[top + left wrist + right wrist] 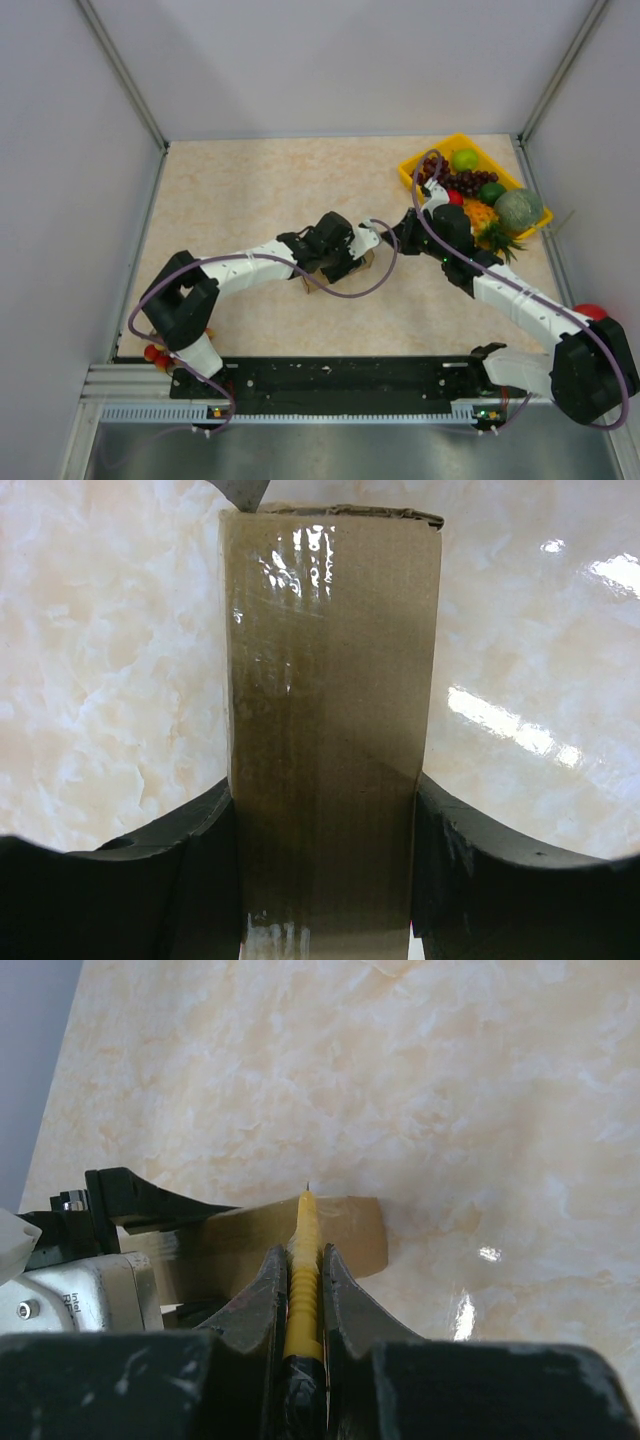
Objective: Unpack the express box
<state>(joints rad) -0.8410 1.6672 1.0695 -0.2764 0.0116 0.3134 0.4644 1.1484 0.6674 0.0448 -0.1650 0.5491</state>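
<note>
The express box [330, 680] is a brown taped carton, and it fills the middle of the left wrist view. My left gripper [325, 880] is shut on it, with one black finger [180, 880] on each long side. In the top view the box [362, 266] shows only a little under the left gripper [345, 258]. My right gripper [302, 1260] is shut on a yellow cutter [305, 1240] with a fine metal tip. The tip is over the box's end [355, 1230]. In the top view the right gripper [395, 238] is just right of the box.
A yellow fruit tray [415, 165] with grapes, limes, a melon and a pineapple sits at the back right. A red ball [590, 312] lies by the right arm. Small red items [155, 352] lie by the left base. White walls enclose the table.
</note>
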